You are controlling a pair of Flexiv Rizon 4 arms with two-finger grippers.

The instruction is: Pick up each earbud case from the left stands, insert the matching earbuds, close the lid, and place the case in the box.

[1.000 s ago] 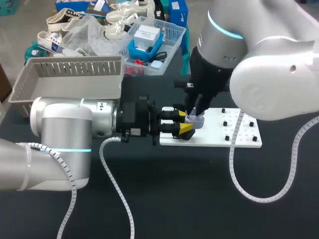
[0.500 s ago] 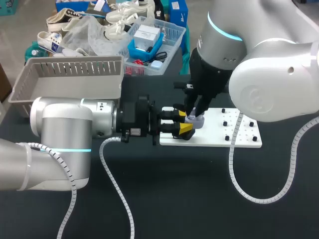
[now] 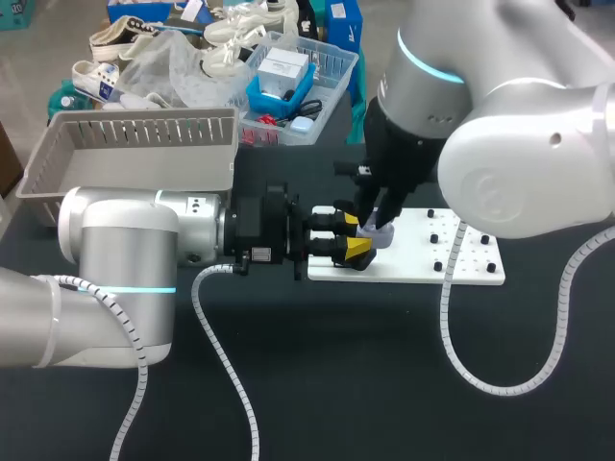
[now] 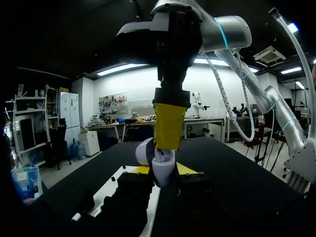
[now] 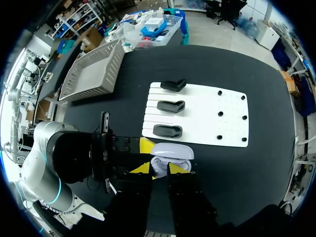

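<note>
Left gripper (image 3: 354,236) clamps the earbud case (image 3: 380,233); right gripper (image 3: 375,217) just above it, grip unclear.
Right wrist view shows 3 stands (image 5: 168,131) hidden in head view.

black table (image 3: 336,384) bears a white board (image 3: 404,267) and grey basket (image 3: 135,134)

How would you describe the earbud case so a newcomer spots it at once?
Start at the white board mid-table and go to its edge nearest the left arm. There the left gripper clamps the earbud case between its yellow tips, under the right gripper. It is small, pale and rounded, lid open, unlike the black stands on the board.
</note>
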